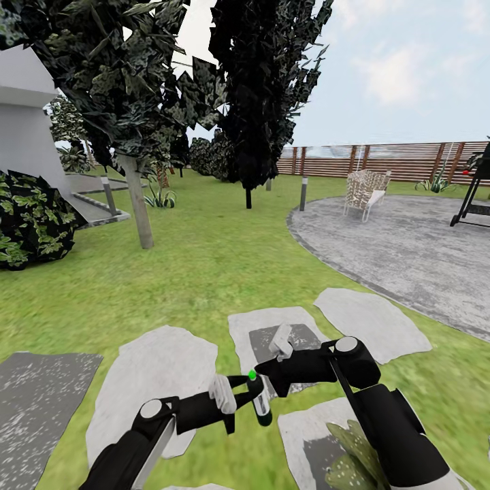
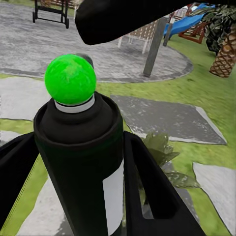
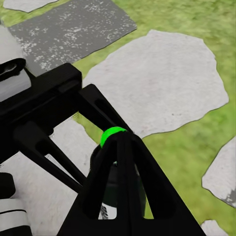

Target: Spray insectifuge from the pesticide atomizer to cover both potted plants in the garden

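- The lawn (image 1: 204, 258) runs back to a brown fence (image 1: 395, 160), with pale stepping stones (image 1: 156, 381) in the near grass and a gravel patio (image 1: 408, 252) off to the side of them.
- One potted plant (image 1: 354, 452) sits right by the stepping stones, low and leafy, partly tucked behind the right arm. The left wrist camera catches its leaves (image 2: 162, 155) just past the bottle.
- The spray bottle (image 1: 260, 401) hangs over the stones, between the two arms, green end up. It's clamped in the left gripper (image 1: 252, 398), fingers (image 2: 147, 196) pressed on both sides of the black body (image 2: 81, 162).
- The right gripper (image 1: 272, 371) is right up against the bottle's green end (image 3: 113, 135). It's not actually pinching it, just parked there.
- Handling guess: small, rigid plastic, probably light, smooth so maybe a bit slippery. Mid-body across the black part looks like the sane place to hold, keeping the nozzle end free.
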Motion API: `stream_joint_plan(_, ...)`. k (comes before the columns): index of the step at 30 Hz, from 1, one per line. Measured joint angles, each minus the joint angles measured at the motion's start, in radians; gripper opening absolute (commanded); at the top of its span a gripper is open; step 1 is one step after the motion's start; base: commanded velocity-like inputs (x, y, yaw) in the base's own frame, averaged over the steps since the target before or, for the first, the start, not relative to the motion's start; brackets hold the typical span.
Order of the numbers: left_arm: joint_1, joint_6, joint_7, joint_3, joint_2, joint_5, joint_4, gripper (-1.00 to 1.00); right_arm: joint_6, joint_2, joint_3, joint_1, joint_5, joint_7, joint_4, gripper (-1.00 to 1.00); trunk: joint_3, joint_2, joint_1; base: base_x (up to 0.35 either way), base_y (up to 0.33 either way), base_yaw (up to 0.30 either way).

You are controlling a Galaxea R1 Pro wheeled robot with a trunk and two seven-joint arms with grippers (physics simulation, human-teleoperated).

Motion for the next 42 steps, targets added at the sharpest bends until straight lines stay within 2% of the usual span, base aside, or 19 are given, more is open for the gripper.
stream_joint_plan(16, 0.0, -0.002, -0.001, 0.0, 0.003, 0.002, -0.024, -1.0, 0.0, 0.0, -0.007, 0.0, -0.005, 0.0, 0.0, -1.0, 0.0, 0.0, 0.0, 0.0, 0.0, 0.0)
stream_joint_plan(20, 0.001, -0.002, 0.003, 0.003, 0.015, -0.001, -0.012, -1.0, -0.001, -0.001, -0.011, 0.0, -0.011, 0.001, 0.0, -1.0, 0.0, 0.0, 0.0, 0.0, 0.0, 0.0)
stream_joint_plan(24, 0.003, -0.002, 0.006, 0.006, 0.019, -0.003, 0.014, -1.0, -0.002, -0.001, -0.012, 0.0, -0.014, 0.006, -0.001, -1.0, 0.0, 0.0, 0.0, 0.0, 0.0, 0.0)
stream_joint_plan(29, 0.004, -0.002, 0.007, 0.042, 0.021, -0.003, 0.054, -1.0, -0.002, -0.002, -0.015, -0.001, -0.015, 0.009, -0.003, -1.0, 0.0, 0.0, 0.0, 0.0, 0.0, 0.0)
stream_joint_plan(31, 0.008, -0.003, 0.007, 0.047, 0.02, -0.001, 0.097, -1.0, -0.001, -0.002, -0.018, -0.001, -0.015, 0.008, -0.008, -1.0, 0.0, 0.0, 0.0, 0.0, 0.0, 0.0)
stream_joint_plan(32, 0.009, -0.003, 0.005, 0.049, 0.02, 0.0, 0.114, -1.0, 0.0, -0.003, -0.025, -0.001, -0.015, 0.008, -0.01, -1.0, 0.0, 0.0, 0.0, 0.0, 0.0, 0.0)
stream_joint_plan(34, 0.011, -0.002, 0.006, 0.055, 0.022, 0.001, 0.135, -1.0, 0.0, -0.003, -0.073, -0.002, -0.015, 0.01, -0.013, -1.0, 0.0, 0.0, 0.0, 0.0, 0.0, 0.0)
stream_joint_plan(36, 0.014, -0.001, 0.005, 0.102, 0.025, 0.025, 0.148, -1.0, 0.001, -0.003, -0.141, -0.002, -0.018, 0.013, -0.016, -1.0, 0.0, 0.0, 0.0, 0.0, 0.0, 0.0)
stream_joint_plan(37, 0.017, 0.0, 0.004, 0.129, 0.023, 0.048, 0.162, -1.0, 0.002, -0.003, -0.166, -0.002, -0.02, 0.013, -0.017, -1.0, 0.0, 0.0, 0.0, 0.0, 0.0, 0.0)
stream_joint_plan(39, 0.02, 0.009, 0.002, 0.159, 0.021, 0.107, 0.195, -1.0, 0.003, -0.003, -0.196, -0.002, -0.023, 0.014, -0.018, -1.0, 0.0, 0.0, 0.0, 0.0, 0.0, 0.0)
stream_joint_plan(40, 0.021, 0.038, 0.003, 0.168, 0.024, 0.142, 0.205, -1.0, 0.004, -0.004, -0.204, -0.003, -0.023, 0.014, -0.018, -1.0, 0.0, 0.0, 0.0, 0.0, 0.0, 0.0)
stream_joint_plan(42, 0.032, 0.143, 0.011, 0.182, 0.03, 0.197, 0.214, -1.0, 0.003, -0.003, -0.219, -0.003, -0.024, 0.014, -0.018, -1.0, 0.0, 0.0, 0.0, 0.0, 0.0, 0.0)
